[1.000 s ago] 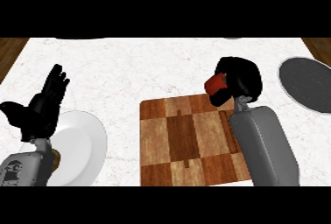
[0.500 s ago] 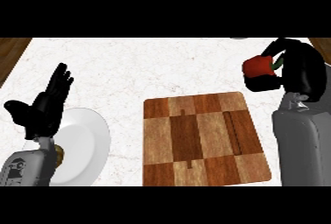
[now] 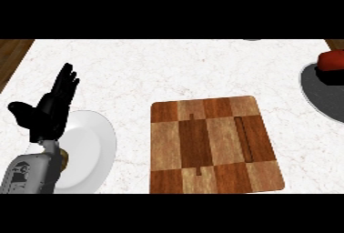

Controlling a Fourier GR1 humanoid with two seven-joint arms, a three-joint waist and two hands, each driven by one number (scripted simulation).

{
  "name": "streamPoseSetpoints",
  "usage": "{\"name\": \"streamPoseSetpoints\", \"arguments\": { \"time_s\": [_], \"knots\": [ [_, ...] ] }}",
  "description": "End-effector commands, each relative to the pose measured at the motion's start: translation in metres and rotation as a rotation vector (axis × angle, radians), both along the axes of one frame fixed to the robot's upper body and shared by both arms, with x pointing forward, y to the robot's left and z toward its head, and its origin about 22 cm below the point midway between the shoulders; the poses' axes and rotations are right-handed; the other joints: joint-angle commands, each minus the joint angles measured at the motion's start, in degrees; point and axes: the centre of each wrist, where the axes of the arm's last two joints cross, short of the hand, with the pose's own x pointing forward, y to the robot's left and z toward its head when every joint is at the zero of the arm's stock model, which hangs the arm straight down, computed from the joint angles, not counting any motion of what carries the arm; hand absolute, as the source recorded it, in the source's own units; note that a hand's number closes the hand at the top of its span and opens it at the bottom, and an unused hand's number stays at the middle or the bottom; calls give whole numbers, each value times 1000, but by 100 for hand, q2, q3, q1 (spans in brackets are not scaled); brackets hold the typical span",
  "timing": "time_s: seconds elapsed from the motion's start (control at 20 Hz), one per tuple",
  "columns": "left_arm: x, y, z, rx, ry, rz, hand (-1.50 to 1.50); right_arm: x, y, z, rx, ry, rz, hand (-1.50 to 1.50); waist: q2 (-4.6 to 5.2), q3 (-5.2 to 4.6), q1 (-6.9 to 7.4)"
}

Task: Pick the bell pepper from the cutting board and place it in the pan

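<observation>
The red bell pepper (image 3: 331, 60) shows at the view's right edge, over the dark grey pan (image 3: 319, 98), cut off by the frame. A black patch just under it looks like part of my right hand (image 3: 334, 78); the rest of that hand and its arm are out of view. The wooden cutting board (image 3: 211, 143) lies in the middle with nothing on it. My left hand (image 3: 47, 113) rests open at the left, fingers up, above the white plate.
A white plate (image 3: 91, 152) lies at the lower left, partly behind my left forearm (image 3: 27, 173). The white marble counter (image 3: 168, 68) ends in brown wood at the top left corner (image 3: 13, 54). A small grey thing (image 3: 252, 39) peeks in at the top.
The right hand has carried the pepper from above the board's far right corner out to the right edge, over the pan. Its forearm has left the view. The left hand stays put.
</observation>
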Motion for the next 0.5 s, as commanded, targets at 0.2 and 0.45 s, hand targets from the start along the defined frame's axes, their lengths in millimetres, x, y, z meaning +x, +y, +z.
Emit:
{"name": "streamPoseSetpoints", "arguments": {
  "time_s": [0.2,0.45],
  "knots": [
    [0,-4,9,0,-15,-38,0,-10,-102,-33,-171,59,-141,150,50,11,154],
    [0,-21,-9,-7,-13,-36,0,-19,-131,-63,-168,41,-175,150,106,25,230]
  ]
}}
